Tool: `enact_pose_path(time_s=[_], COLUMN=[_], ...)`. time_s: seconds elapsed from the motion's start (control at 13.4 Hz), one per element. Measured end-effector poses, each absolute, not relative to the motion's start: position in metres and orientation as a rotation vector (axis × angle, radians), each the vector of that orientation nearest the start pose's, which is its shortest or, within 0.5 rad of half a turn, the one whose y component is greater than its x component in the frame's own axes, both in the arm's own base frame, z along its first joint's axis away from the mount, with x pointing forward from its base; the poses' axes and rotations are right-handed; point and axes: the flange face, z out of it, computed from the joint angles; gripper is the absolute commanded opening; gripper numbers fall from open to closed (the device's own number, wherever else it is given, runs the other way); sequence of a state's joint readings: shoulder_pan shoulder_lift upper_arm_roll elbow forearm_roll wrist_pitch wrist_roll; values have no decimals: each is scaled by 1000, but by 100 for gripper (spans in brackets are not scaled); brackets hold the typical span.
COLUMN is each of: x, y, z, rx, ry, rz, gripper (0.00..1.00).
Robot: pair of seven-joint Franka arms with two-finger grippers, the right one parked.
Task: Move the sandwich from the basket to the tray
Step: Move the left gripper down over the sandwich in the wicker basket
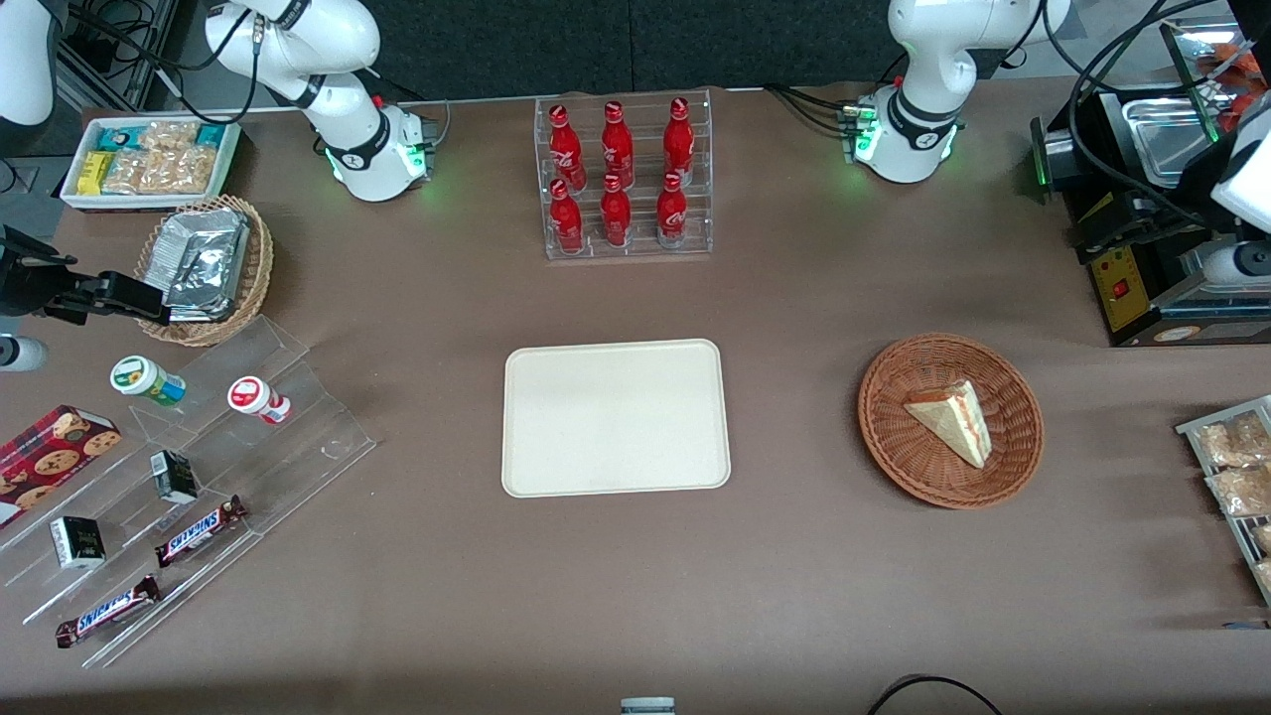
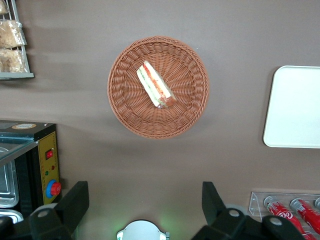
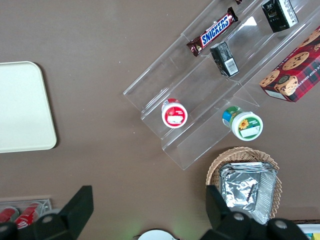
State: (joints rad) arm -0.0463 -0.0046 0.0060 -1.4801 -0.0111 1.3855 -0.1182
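Inside the round reddish-brown wicker basket (image 1: 950, 420), toward the working arm's end of the tabletop (image 1: 794, 556), lies the sandwich (image 1: 951, 420), a pale bread wedge with red-orange and green layers at its cut edge. Beside it sits the cream tray (image 1: 616, 417). High above the basket hangs the gripper (image 2: 142, 202), jaws released.

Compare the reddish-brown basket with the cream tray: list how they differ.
The basket is round, woven wicker; the tray is rectangular, smooth and flat. The basket holds the sandwich; the tray holds nothing. Both rest on the table. The pincer hangs open above, near the basket.
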Motion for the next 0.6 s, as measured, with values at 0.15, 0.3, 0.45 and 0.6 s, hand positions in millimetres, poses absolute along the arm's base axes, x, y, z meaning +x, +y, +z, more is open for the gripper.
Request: enact_pose_path(time_s=[0.15, 0.3, 0.45, 0.6], x=[531, 530, 534, 549], y=[-26, -30, -31, -31], z=[653, 652, 645, 621], rx=[-3138, -3136, -3133, -3120], ry=[-109, -97, -105, -207], rz=[166, 176, 195, 227], gripper=[100, 100, 100, 100])
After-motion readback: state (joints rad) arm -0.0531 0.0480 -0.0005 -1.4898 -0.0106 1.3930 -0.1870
